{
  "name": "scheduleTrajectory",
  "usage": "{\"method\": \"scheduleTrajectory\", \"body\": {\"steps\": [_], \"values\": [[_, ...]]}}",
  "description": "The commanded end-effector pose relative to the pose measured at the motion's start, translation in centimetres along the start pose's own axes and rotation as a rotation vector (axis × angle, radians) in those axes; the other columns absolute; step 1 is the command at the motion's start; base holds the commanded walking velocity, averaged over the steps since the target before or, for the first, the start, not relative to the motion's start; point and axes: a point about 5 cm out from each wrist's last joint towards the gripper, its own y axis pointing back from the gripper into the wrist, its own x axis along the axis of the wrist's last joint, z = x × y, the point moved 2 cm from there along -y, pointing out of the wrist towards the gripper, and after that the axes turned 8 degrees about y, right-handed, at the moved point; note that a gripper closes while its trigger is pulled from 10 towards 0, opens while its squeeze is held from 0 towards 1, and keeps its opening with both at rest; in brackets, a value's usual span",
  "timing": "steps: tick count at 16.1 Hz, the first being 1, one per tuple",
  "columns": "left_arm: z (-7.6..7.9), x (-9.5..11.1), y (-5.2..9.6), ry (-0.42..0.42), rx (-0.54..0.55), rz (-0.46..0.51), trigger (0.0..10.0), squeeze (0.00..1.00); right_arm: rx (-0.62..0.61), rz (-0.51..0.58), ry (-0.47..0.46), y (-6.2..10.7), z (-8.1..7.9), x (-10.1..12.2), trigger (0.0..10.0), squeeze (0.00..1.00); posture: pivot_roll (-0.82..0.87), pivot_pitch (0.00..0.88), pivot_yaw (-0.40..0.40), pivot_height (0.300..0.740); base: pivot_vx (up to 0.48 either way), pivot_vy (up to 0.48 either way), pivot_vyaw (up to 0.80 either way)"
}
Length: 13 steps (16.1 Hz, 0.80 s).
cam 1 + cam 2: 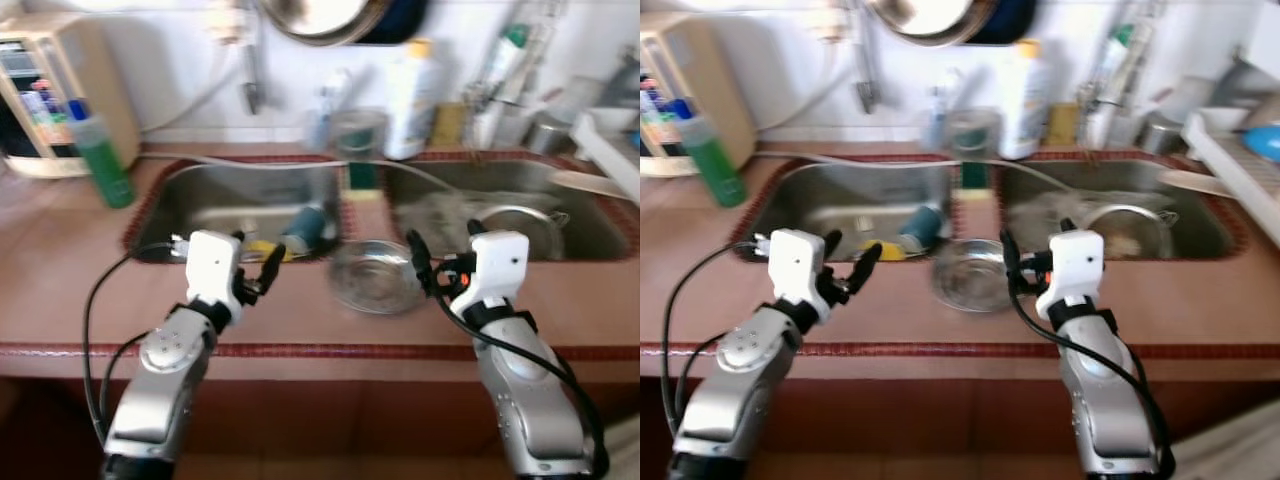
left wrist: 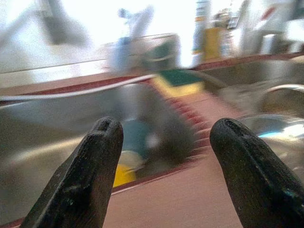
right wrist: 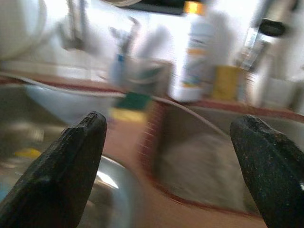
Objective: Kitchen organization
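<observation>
A shallow steel bowl (image 1: 375, 275) sits on the reddish counter in front of the divider of a double sink (image 1: 200, 185). My left gripper (image 1: 258, 262) hovers open over the counter's front, just left of the bowl, by the left basin. My right gripper (image 1: 440, 255) is open too, close to the bowl's right rim. In the left wrist view the open fingers (image 2: 95, 171) frame the left basin, with the bowl (image 2: 275, 128) off to one side. The right wrist view has the bowl (image 3: 109, 190) low between its wide-open fingers (image 3: 270, 161).
A blue cup (image 1: 305, 228) and a yellow item (image 1: 262, 250) lie in the left basin, a steel pot (image 1: 520, 225) in the right. A green-yellow sponge (image 1: 362, 180) rests on the divider. Behind are a green bottle (image 1: 105, 160), a white bottle (image 1: 410, 100) and a dish rack (image 1: 610, 140).
</observation>
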Motion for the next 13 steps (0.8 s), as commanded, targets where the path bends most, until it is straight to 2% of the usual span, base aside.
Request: {"method": "scheduleTrajectory", "body": {"steps": [1, 4, 6, 8, 10, 13], "values": [[0.1, 0.4, -0.1, -0.036, -0.014, 0.004, 10.0, 0.00, -0.011, 0.015, -0.018, -0.2, 0.1, 0.7, 10.0, 0.00, -0.19, 0.010, 0.046, 0.740, 0.000, 0.000, 0.00], [0.7, 0.2, 0.0, -0.059, -0.047, -0.024, 10.0, 0.00, -0.044, -0.056, -0.013, -0.2, 0.6, -0.3, 10.0, 0.00, -0.19, 0.019, 0.046, 0.740, 0.000, 0.000, 0.00], [1.4, -0.5, 0.1, -0.106, -0.097, -0.099, 10.0, 0.00, -0.050, -0.107, -0.002, -0.2, 1.2, -1.1, 10.0, 0.00, -0.19, 0.027, 0.046, 0.740, 0.000, 0.000, 0.00], [1.8, -0.8, 0.2, -0.133, -0.122, -0.133, 10.0, 0.00, -0.048, -0.134, -0.019, -0.4, 2.0, -1.3, 10.0, 0.00, -0.19, 0.034, 0.049, 0.740, 0.000, 0.000, 0.00], [2.0, -0.7, 0.3, -0.129, -0.132, -0.143, 10.0, 0.00, -0.045, -0.130, 0.006, -0.6, 2.6, -1.3, 10.0, 0.00, -0.19, 0.037, 0.050, 0.740, 0.000, 0.000, 0.00], [2.6, -0.1, 0.4, -0.135, -0.166, -0.149, 10.0, 0.00, -0.003, -0.095, -0.056, -1.6, 3.1, -0.5, 10.0, 0.00, -0.18, 0.050, 0.053, 0.740, 0.000, 0.000, 0.00]]}}
